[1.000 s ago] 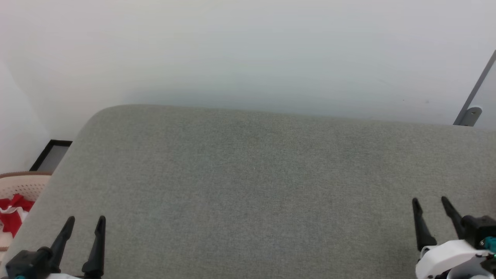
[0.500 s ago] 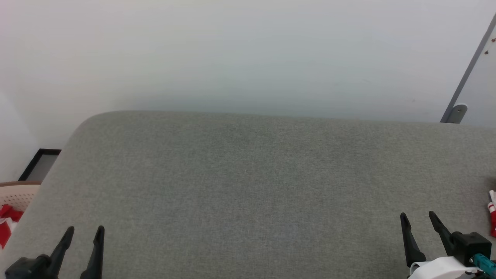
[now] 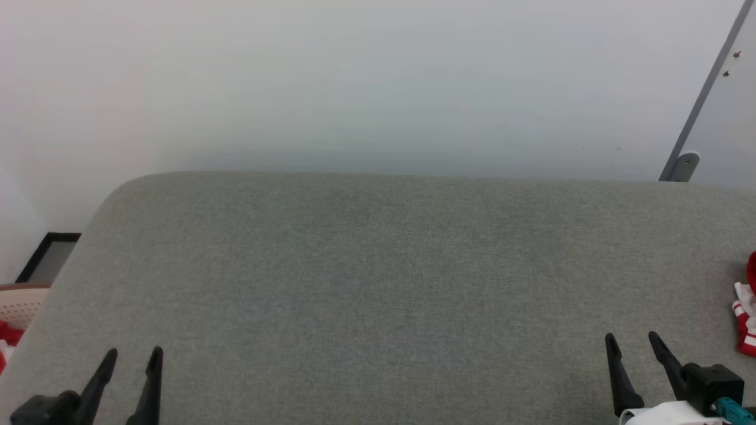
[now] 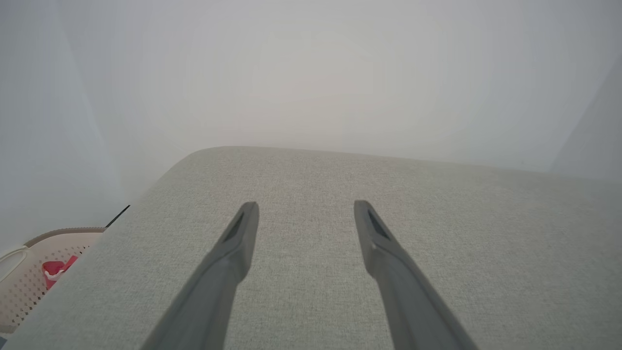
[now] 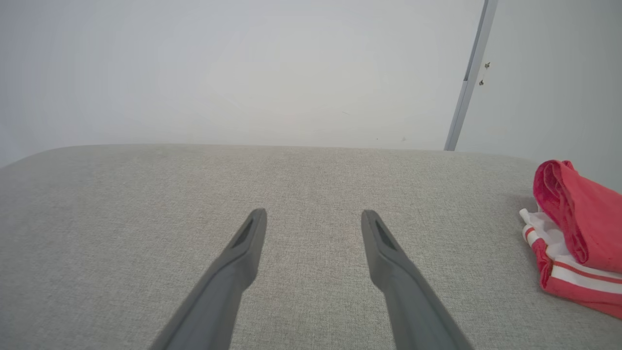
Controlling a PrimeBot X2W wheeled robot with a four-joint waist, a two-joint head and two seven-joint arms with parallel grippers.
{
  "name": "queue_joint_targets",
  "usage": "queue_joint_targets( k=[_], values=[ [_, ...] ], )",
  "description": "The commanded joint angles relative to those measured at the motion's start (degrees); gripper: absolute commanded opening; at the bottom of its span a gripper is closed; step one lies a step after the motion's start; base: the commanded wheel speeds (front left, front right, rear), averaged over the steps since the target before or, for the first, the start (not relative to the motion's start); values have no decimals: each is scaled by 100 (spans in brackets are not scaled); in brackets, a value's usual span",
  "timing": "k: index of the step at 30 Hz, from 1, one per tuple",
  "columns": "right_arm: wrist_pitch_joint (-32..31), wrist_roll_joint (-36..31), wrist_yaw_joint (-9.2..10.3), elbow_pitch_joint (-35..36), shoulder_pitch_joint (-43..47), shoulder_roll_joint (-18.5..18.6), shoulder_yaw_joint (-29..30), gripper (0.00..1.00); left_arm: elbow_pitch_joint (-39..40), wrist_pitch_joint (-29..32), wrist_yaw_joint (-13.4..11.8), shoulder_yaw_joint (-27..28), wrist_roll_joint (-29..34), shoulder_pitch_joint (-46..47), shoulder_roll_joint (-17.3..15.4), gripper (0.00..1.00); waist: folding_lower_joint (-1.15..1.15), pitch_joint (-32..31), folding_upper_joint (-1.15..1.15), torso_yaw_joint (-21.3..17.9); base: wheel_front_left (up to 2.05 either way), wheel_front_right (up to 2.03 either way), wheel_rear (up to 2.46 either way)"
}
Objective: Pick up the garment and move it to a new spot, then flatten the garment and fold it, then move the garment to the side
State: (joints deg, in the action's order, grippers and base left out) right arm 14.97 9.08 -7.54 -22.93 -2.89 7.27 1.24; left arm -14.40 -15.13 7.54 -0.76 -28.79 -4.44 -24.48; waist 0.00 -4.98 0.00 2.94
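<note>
Lying folded, red garment (image 5: 583, 218) (striped trim), woven grey surface (image 3: 378, 283)

My left gripper (image 3: 134, 351) sits at the lower left of the head view, both dark fingers pointing up and spread wide. My right gripper (image 3: 631, 335) sits at the lower right, fingers leaning slightly left and equally spread, with its white wrist housing (image 3: 661, 415) at the bottom edge.

garment (image 3: 748, 330) on cushion (image 3: 378, 283), right edge, basket (image 3: 19, 301) left
</note>
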Motion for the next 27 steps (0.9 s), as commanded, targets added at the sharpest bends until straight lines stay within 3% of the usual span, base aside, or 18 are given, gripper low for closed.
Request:
queue_joint_targets(
  k=[1,8,9,14,27],
  values=[
    [27,1,12,18,34,-14,-3,100,16,6,-12,-12,-72,-20,-5,100,0,3,0,-9,0,0,0],
    [27,18,12,3,28,-31,-42,100,30,6,-12,16,-80,-27,-25,100,0,26,0,-34,0,0,0],
    [-2,3,0,-16,4,-20,-22,0,7,-1,0,-2,-90,-4,1,0,0,26,0,-34,0,0,0],
    [-56,44,0,-210,116,-71,-5,0,-168,18,1,-78,-125,-96,227,0,0,29,0,-36,0,0,0],
    [-436,1485,1,-19,16,-134,105,0,-126,396,0,71,-1208,118,557,0,0,79,0,-63,0,0,0]
  ],
)
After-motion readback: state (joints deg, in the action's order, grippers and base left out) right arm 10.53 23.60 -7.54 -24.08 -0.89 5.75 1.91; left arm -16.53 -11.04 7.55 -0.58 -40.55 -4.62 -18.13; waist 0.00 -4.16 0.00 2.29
